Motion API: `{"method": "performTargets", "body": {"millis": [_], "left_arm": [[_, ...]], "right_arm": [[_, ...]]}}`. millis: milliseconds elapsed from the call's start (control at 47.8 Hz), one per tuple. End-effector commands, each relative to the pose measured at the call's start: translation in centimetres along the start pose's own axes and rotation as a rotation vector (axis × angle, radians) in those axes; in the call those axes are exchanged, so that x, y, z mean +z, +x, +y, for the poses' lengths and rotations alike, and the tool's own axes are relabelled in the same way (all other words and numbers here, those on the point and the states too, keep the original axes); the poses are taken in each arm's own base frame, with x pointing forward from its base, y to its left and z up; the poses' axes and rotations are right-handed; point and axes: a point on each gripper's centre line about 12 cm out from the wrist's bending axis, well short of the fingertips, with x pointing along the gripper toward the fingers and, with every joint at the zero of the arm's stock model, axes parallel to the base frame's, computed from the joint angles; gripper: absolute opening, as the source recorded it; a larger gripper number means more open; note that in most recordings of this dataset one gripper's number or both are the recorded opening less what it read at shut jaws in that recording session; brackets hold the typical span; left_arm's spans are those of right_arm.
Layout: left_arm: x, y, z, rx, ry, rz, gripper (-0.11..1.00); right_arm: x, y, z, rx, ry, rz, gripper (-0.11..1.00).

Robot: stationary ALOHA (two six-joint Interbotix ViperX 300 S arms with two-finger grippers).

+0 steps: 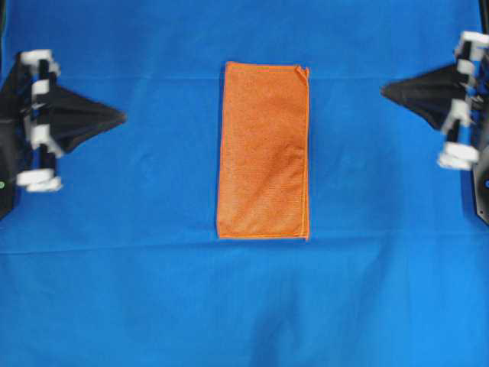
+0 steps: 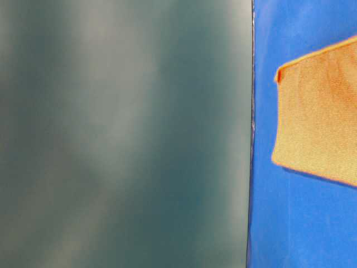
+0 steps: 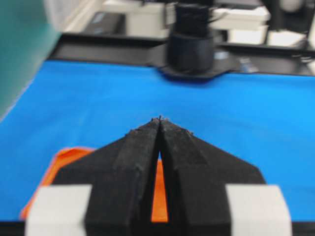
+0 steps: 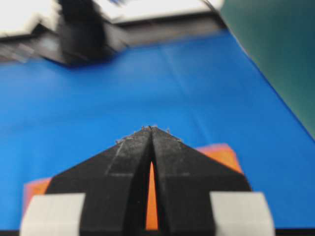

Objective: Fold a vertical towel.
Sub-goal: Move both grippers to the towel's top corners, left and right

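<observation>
At far left of the overhead view, left gripper, clenched, both black fingers meeting in one point and grasping nothing. Tip directed toward the middle of the table, well apart from the towel. In left wrist view, same gripper with fingers pressed together at the tip, only a thin slit lower down, orange showing through it and at lower left.

Under everything, blue cloth covering the table, with some soft creases across it.

In the middle, the towel, bright orange, lying flat on the blue cloth as a tall narrow rectangle, long side running away from the near edge. Hem stitched along the borders. Top right corner slightly uneven, a small tip sticking out. Not touched by any gripper. In table-level view, only one end of the towel visible at the right, one corner a little turned up; the left part of that view filled by a blurred grey-green surface.

At far right, right gripper, also clenched and empty, tip directed toward the middle, well apart from the towel. In right wrist view, gripper closed at the tip, orange of the towel beyond and beneath it.
</observation>
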Motion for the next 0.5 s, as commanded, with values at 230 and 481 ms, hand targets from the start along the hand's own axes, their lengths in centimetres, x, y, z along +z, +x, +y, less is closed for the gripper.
{"method": "performTargets", "body": {"millis": [230, 481], "left_arm": [[-2.7, 6.3, 4.6, 0.156, -0.026, 0.146, 0.02], [-6.2, 11.0, 8.6, 0.246, -0.049, 0.262, 0.63]], "right_arm": [[-2.6, 4.8, -3.9, -0.150, 0.039, 0.185, 0.01], [-4.8, 9.2, -7.1, -0.225, 0.046, 0.332, 0.62]]}}
